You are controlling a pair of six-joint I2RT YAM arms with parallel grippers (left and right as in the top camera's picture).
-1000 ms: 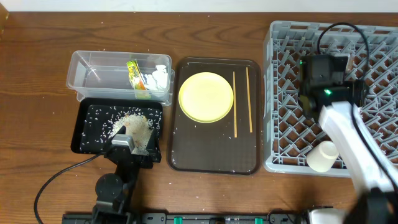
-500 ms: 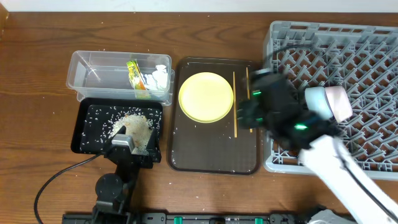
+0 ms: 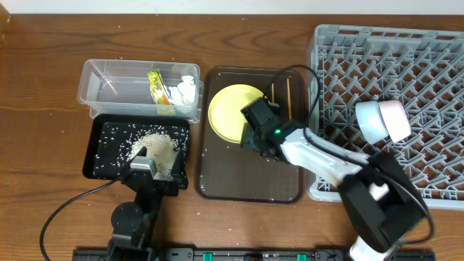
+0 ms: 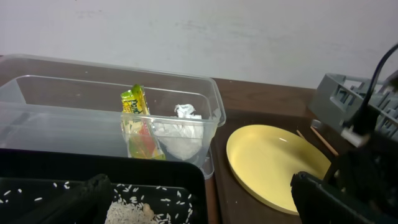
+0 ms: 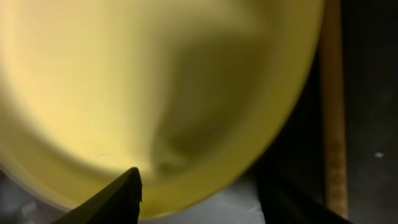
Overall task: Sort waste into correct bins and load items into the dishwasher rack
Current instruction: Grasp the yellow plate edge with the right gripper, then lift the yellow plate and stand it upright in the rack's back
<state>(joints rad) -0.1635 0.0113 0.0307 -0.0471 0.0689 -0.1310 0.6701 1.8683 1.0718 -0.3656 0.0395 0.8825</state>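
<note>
The pale-yellow plate [image 3: 230,110] lies on the brown tray [image 3: 246,177]. My right gripper [image 3: 259,136] is closing at the plate's near right rim. In the right wrist view its fingers [image 5: 199,202] straddle the plate's edge [image 5: 155,93]. Two chopsticks [image 3: 288,88] lie right of the plate, partly hidden by the arm; one shows in the right wrist view [image 5: 333,124]. Two bowls [image 3: 382,120] lie on their sides in the grey rack [image 3: 428,58]. The wrapper [image 3: 155,85] and tissue [image 3: 185,90] are in the clear tub [image 3: 109,72]. Rice [image 3: 156,145] lies in the black tray [image 3: 101,156]. My left gripper [image 3: 154,168] is open and empty over that tray.
In the left wrist view the tub [image 4: 74,99] with the wrapper [image 4: 135,118] and tissue [image 4: 180,134] stands behind the black tray [image 4: 93,168], with the plate [image 4: 273,162] to the right. A few rice grains lie on the brown tray. My right arm's cable arcs over the rack's left edge.
My right gripper left the rack and swung left and down to the plate's rim. The two bowls in the rack came into view. The left arm has not moved.
</note>
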